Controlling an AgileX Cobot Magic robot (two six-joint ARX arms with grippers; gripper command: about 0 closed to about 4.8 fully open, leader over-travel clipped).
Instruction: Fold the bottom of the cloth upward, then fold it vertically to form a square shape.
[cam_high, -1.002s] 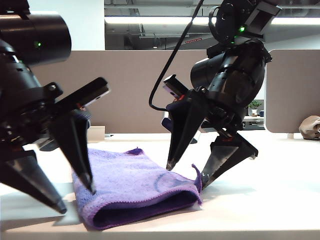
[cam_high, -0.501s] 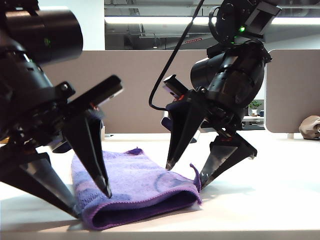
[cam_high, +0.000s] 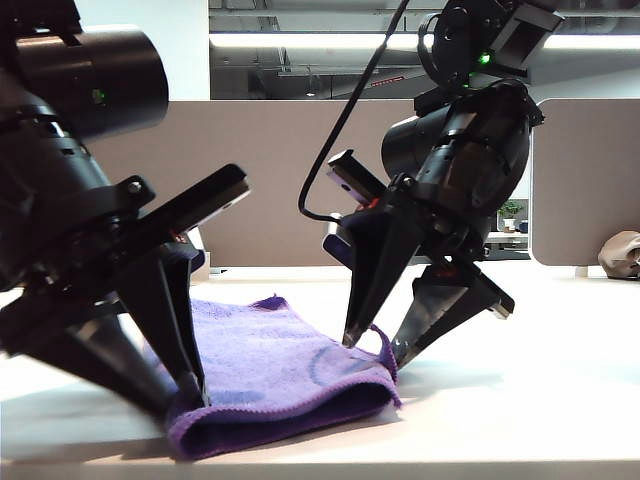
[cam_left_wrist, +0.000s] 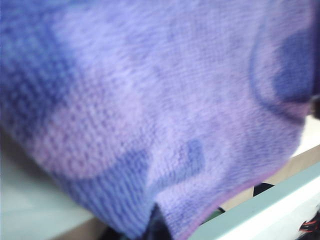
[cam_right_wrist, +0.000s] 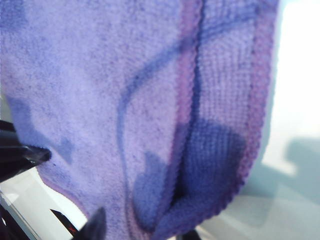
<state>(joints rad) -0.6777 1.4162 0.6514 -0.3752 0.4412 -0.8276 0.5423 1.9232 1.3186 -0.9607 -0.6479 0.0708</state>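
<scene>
Cloth (cam_high: 275, 375) lies on the white desk (cam_high: 520, 400), folded over once so it has 2 soft layers, with an open end facing the outside camera. It sits low in the middle of the outside view, at about 6 o'clock. It is purple and fuzzy, with a stitched edge.

Left pincer (cam_high: 178, 398) is at about 8 o'clock in the outside view, pointing down. Its 2 black fingers (cam_high: 170, 320) come down on the cloth's left end, 1 on the top and 1 low at the side by the desk. The tips are close together with the cloth's edge between them, but I cannot tell if they are squeezing it tight. The left wrist camera is filled with purple cloth (cam_left_wrist: 160, 110), and only a dark bit of the pincer shows at the cloth's edge.

Right pincer (cam_high: 372, 350) is near the middle of the outside view, at about 4 o'clock from the center. Its 2 fingers (cam_high: 375, 270) point down with a gap between them. The cloth's right corner pokes up in that gap. 1 tip touches the top of the cloth, and the other tip is just beside the corner. The right wrist camera shows the cloth (cam_right_wrist: 150, 110) and its hem up close.

Brownish lump (cam_high: 620, 255) sits far off at 3 o'clock.
</scene>
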